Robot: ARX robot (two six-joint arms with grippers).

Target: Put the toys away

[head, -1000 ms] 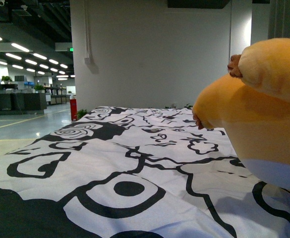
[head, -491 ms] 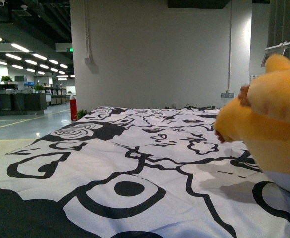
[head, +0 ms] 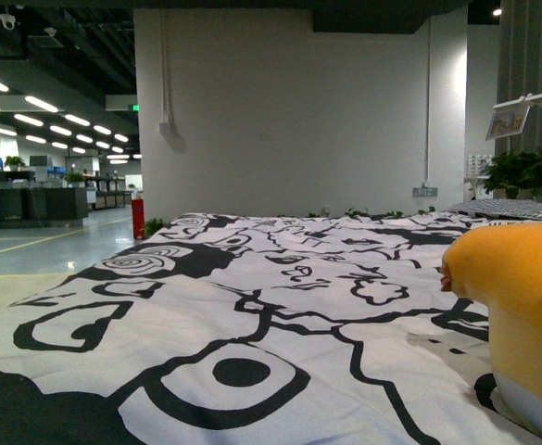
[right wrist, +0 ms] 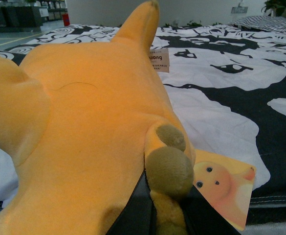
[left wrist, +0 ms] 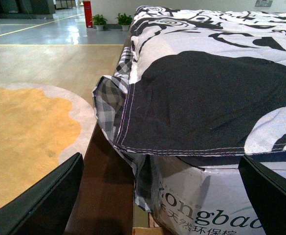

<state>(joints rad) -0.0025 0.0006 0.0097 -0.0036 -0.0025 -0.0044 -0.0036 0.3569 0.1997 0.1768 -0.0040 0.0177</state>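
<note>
While left gripper (left wrist: 160,164) gapes | right gripper (right wrist: 165,211) apparently pinches plush (right wrist: 84,122) (olive bumps (right wrist: 169,169))

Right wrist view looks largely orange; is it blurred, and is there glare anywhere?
Right wrist view: the plush toy takes up the left and middle of the frame from close up, slightly soft; left wrist view: the glossy floor shows glare; front view: evenly lit, sharp.

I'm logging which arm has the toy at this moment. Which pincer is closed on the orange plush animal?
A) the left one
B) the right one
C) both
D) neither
B: the right wrist view shows the right pincer clamped on the orange plush just under its olive-green bumps, while the left pincer gapes wide open, gripping nothing.
</note>
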